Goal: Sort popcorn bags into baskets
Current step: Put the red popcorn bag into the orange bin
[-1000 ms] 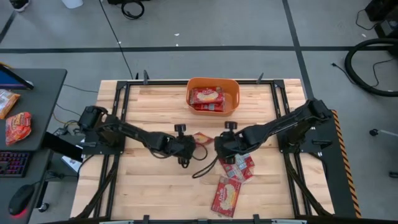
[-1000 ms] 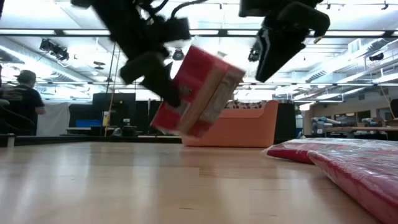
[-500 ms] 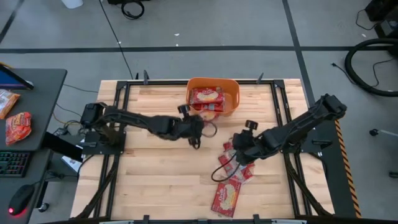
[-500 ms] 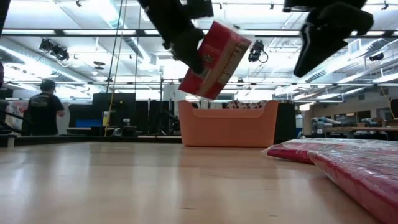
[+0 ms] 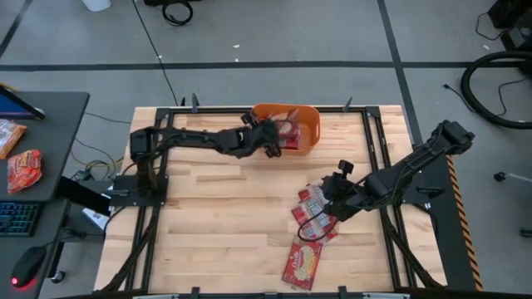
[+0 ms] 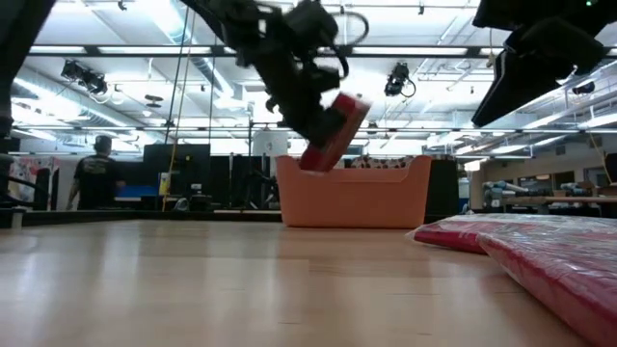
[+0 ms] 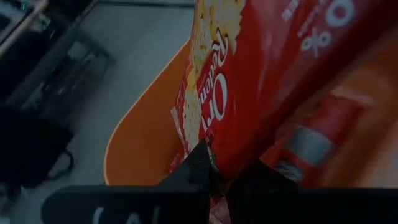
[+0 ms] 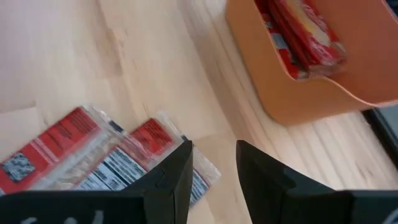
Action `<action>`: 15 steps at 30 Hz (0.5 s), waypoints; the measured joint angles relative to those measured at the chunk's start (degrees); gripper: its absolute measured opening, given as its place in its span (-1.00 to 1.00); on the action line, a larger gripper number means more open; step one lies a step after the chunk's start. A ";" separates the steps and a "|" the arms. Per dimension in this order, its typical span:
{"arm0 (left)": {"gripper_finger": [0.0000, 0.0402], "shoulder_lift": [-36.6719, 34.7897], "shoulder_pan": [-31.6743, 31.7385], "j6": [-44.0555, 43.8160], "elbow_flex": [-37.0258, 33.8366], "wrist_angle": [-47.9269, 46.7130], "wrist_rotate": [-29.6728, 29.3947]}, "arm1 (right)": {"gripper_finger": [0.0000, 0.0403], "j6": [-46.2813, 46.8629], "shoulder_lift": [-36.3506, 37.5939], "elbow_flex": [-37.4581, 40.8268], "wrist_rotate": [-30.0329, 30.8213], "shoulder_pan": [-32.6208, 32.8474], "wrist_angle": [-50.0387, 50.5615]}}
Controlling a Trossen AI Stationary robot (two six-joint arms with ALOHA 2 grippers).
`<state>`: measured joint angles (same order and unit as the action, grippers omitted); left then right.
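The orange basket (image 5: 309,131) stands at the table's far edge with red popcorn bags inside (image 8: 305,31). My left gripper (image 5: 270,139) is shut on one red and cream popcorn bag (image 6: 330,133) above the basket's left end (image 6: 289,193). My right gripper (image 5: 326,203) hovers open over a small pile of bags (image 5: 314,216) lying flat on the table right of centre, touching none. In the right wrist view its gripper (image 8: 214,168) stands above those bags (image 8: 93,155). One more bag (image 5: 302,262) lies flat near the near edge. My left gripper pinches the popcorn bag between its two fingers (image 7: 200,167) at one edge (image 7: 217,155). The fingers reach in from the table's left, slanting down. The bag is lifted clear and juts tilted past the fingertips (image 6: 333,130), over the basket's left rim.
Black frame rails (image 5: 162,166) run along the table's left and right sides. Bare wood (image 5: 216,232) lies left of the bag pile. Bags (image 6: 540,255) fill the low view's right foreground. A person (image 6: 94,178) stands in the room beyond the table.
My left gripper carried the popcorn bag from the table's middle up and toward the far edge, ending over the basket's left end; the bag turned more edge-on. My right gripper drew back toward the table's right side, ending over the bag pile.
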<state>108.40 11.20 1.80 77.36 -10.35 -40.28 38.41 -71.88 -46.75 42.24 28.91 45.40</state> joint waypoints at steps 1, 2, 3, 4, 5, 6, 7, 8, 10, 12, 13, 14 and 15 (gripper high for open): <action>-0.86 0.97 0.62 -1.16 0.71 -0.81 -0.02 | -0.36 -0.61 0.09 0.19 -0.09 0.02 -0.55; -0.86 1.88 1.11 -2.30 1.66 -1.76 -0.15 | -0.36 -1.02 0.25 0.27 -0.09 0.02 -0.88; -0.86 2.70 1.54 -3.65 2.80 -3.32 0.34 | -0.36 -1.44 0.32 0.27 -0.07 0.02 -1.46; -0.85 3.76 1.86 -4.75 4.18 -5.31 0.71 | -0.36 -2.04 0.37 0.27 -0.08 0.02 -2.13; -0.85 4.83 2.12 -5.75 5.67 -6.46 1.51 | -0.36 -2.58 0.41 0.27 -0.09 0.01 -2.69; -0.84 5.81 2.34 -6.47 7.08 -8.06 2.73 | -0.36 -3.22 0.44 0.27 -0.10 0.01 -3.62; -0.82 6.67 2.58 -7.28 8.27 -10.04 3.32 | -0.36 -3.91 0.44 0.27 -0.15 0.02 -4.73; -0.80 7.44 2.73 -7.51 9.34 -10.84 3.82 | -0.36 -4.38 0.44 0.27 -0.33 0.02 -5.51; -0.71 8.52 2.87 -7.89 10.71 -11.30 4.47 | -0.36 -5.34 0.44 0.27 -1.23 0.02 -6.60; -0.60 8.65 2.84 -7.39 11.24 -12.48 4.43 | -0.36 -5.58 0.44 0.27 -2.63 0.01 -7.28; -0.53 8.65 2.82 -7.02 11.26 -12.50 4.40 | -0.36 -5.66 0.44 0.27 -3.38 0.02 -7.05; -0.47 8.65 2.65 -6.27 11.26 -12.53 4.40 | -0.36 -6.00 0.44 0.27 -4.01 0.02 -6.88; -0.39 8.62 2.46 -5.59 11.26 -12.83 4.37 | -0.36 -6.43 0.44 0.27 -4.88 0.02 -6.90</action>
<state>117.03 13.65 -3.80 88.62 -23.17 -35.91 31.98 -71.44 -46.48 37.36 28.93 38.49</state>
